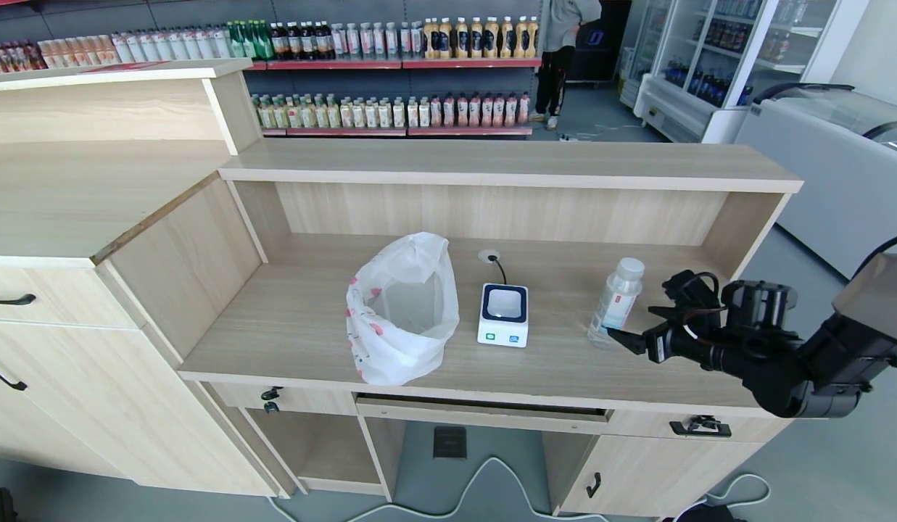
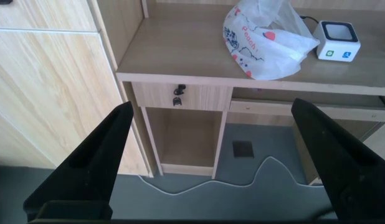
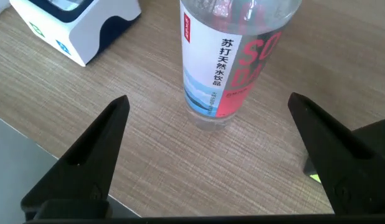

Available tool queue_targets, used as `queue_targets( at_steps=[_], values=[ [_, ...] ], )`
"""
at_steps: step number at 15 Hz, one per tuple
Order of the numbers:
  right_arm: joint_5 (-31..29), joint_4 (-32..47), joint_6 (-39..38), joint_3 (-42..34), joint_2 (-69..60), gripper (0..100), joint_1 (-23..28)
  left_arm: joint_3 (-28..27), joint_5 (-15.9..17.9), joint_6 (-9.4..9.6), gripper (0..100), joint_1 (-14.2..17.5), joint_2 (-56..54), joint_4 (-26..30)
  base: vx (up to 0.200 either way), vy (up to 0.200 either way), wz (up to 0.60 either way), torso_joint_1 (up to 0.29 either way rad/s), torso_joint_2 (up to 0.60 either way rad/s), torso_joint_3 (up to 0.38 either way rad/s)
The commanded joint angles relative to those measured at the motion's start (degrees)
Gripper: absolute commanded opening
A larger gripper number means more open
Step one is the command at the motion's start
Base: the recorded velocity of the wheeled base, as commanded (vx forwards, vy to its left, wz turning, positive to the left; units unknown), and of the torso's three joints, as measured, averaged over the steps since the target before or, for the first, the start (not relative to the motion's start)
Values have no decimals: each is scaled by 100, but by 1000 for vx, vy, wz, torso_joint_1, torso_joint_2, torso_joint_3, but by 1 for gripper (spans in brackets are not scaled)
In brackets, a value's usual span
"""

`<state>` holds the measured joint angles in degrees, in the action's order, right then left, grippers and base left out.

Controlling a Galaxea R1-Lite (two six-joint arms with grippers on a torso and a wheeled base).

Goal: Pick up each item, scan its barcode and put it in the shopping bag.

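Right fingers [image 3: 93, 162]: stood wide apart, empty, near the clear plastic bottle [image 1: 616, 301] on the wooden counter [image 1: 310, 319].
Left fingers [image 2: 93, 162]: were wide, empty.
Progress: bottle was ungrasped, unscanned; white plastic shopping bag [image 1: 401, 312] looked empty.

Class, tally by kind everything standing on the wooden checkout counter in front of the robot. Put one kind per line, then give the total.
water bottle: 1
shopping bag: 1
barcode scanner: 1
Total: 3
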<state>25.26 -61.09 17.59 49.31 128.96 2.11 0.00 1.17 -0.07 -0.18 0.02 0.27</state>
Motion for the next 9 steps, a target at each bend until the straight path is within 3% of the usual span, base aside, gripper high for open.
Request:
queue_targets(
  at_steps=[1, 9],
  values=[
    [-12, -17, -1, 228, 270, 100, -105, 0, -3, -1, 100, 1, 6, 0, 0, 0, 0, 0, 0, 0],
    [-39, -175, 34, 1098, 990, 100, -413, 0, -3, -1, 100, 1, 6, 0, 0, 0, 0, 0, 0, 0]
  ],
)
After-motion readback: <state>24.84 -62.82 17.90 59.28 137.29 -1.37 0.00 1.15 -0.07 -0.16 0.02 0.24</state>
